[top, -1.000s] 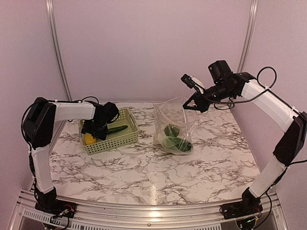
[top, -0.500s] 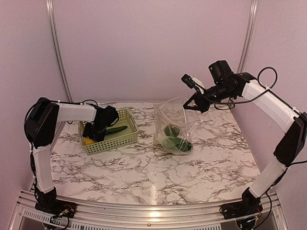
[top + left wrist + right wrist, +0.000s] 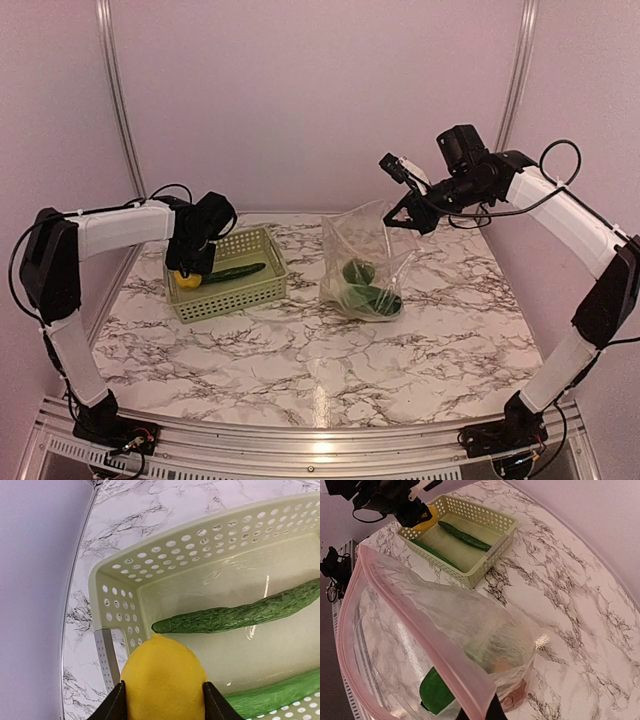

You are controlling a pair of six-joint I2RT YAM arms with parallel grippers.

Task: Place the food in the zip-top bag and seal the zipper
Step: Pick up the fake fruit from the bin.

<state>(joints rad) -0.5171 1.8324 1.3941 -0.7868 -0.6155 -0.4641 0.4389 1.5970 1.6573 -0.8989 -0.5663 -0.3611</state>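
Seen from above, the left tool (image 3: pixel 188 270) sits at the near-left corner of the green basket (image 3: pixel 235 298) with a yellow lemon (image 3: pixel 186 281) in its grip. Well apart to the right across the bench (image 3: pixel 300 370), the right tool (image 3: pixel 405 215) holds the clear bag (image 3: pixel 350 240) up by the far edge of its mouth. The bag's bottom rests on the bench with some greens (image 3: pixel 368 297) already inside.

On the left wrist view, the fingers are closed onto the lemon's two sides, roughly half spread because the fruit fills the gap. The hold looks square across its widest part. I can't quite tell whether the lemon has cleared the basket floor. One cucumber (image 3: pixel 240 615) lies just beyond it and a second cucumber (image 3: pixel 270 696) lies along the basket wall. To my eye the lift should go straight up until the fruit is above the rim, so it knocks neither cucumber nor the wall.

On the right wrist view, that tool is pinched shut on the pink zipper strip (image 3: pixel 420 645), and the mouth gapes up and towards the basket. I'd carry the lemon over the widest part of that opening, keep away from the strip, and let go low so the thin plastic isn't dragged out of the pinch.
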